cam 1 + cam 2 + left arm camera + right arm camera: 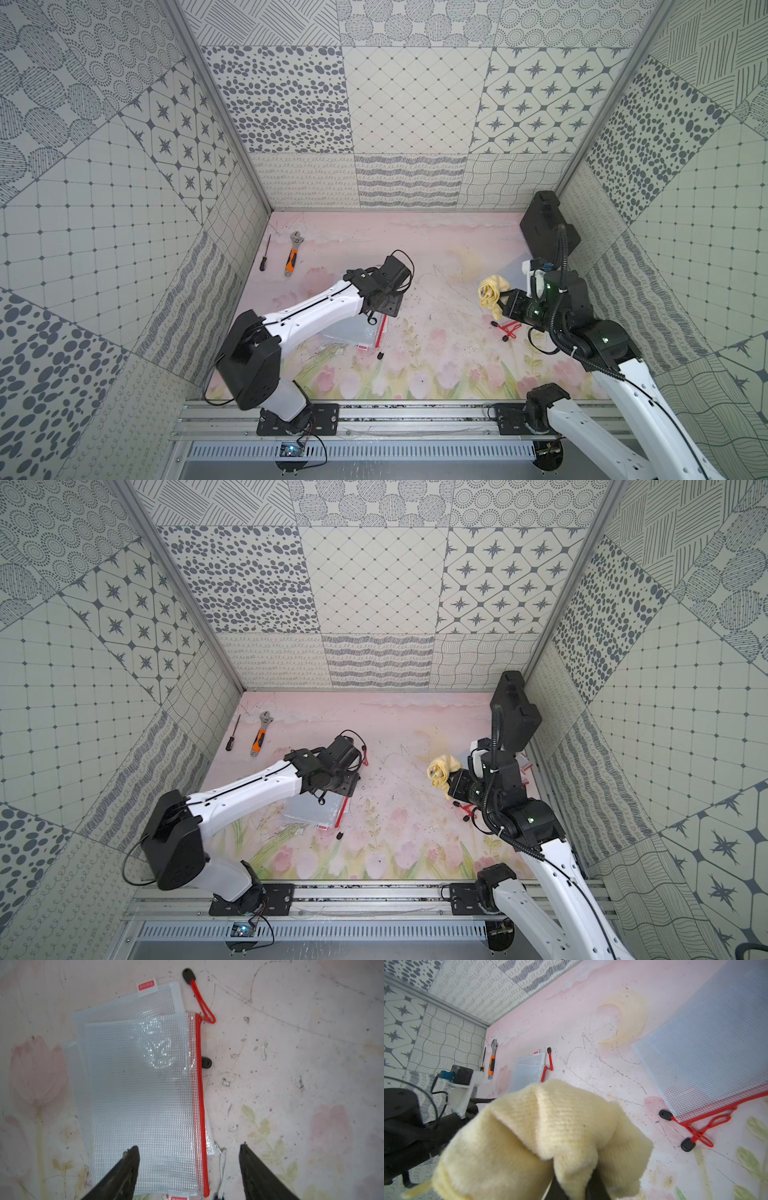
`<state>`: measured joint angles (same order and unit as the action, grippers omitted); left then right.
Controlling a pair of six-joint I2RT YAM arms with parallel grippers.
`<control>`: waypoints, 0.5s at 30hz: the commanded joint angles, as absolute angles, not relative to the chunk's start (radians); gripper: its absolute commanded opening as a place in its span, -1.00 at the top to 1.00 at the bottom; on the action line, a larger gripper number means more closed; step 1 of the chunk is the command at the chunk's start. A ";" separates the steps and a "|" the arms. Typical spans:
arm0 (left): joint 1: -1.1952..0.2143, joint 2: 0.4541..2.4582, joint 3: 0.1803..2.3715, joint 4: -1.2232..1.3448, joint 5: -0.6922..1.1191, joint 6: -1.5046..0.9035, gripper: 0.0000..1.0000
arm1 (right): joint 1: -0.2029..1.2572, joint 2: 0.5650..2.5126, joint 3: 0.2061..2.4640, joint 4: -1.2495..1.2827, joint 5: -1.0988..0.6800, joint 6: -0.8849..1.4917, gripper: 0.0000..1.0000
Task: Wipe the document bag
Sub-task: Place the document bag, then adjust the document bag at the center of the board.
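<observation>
Your left gripper (pixel 188 1146) stood wide above the bags (pixel 135 1084), stacked on the bench near the wrench (pixel 292 257); closing there could lift several at once. Your right gripper (pixel 503 305) clamped the cloth (pixel 492 291), well apart from the wrench; so bunched, it could shove loose bags.

I count at least three stacked mesh document bags (pixel 135 1088), one separate document bag (pixel 708 1053), one yellow cloth (pixel 550 1126), one orange-handled adjustable wrench (pixel 291 254), one black-handled screwdriver (pixel 266 252), one black case (pixel 540 226)
</observation>
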<state>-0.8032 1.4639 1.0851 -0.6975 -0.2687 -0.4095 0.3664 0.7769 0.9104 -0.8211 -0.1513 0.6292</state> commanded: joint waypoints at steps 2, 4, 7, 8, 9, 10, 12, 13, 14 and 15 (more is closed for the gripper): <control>-0.798 1.317 0.882 -0.625 -0.189 -0.433 -0.39 | 0.411 0.857 0.907 -0.651 -0.121 0.642 1.00; -0.798 1.351 0.875 -0.637 -0.162 -0.417 -0.27 | 0.413 0.892 0.906 -0.621 -0.136 0.643 1.00; -0.797 1.410 0.883 -0.628 -0.141 -0.401 -0.14 | 0.416 0.930 0.894 -0.571 -0.152 0.651 1.00; -0.798 1.430 0.888 -0.621 -0.138 -0.395 -0.14 | 0.417 0.942 0.891 -0.562 -0.153 0.655 1.00; -0.799 1.446 0.893 -0.618 -0.136 -0.390 -0.13 | 0.417 0.950 0.888 -0.559 -0.157 0.658 1.00; -0.798 1.467 0.900 -0.616 -0.135 -0.383 -0.13 | 0.419 0.957 0.883 -0.553 -0.158 0.662 1.00; -0.798 1.508 0.919 -0.614 -0.132 -0.373 -0.13 | 0.423 0.958 0.870 -0.537 -0.158 0.670 1.00; -0.798 1.529 0.927 -0.607 -0.119 -0.364 -0.13 | 0.424 0.958 0.863 -0.532 -0.155 0.675 1.00; -0.798 1.547 0.933 -0.595 -0.102 -0.354 -0.13 | 0.426 0.959 0.860 -0.532 -0.153 0.674 1.00; -0.798 1.561 0.936 -0.581 -0.089 -0.348 -0.13 | 0.425 0.960 0.858 -0.534 -0.150 0.671 1.00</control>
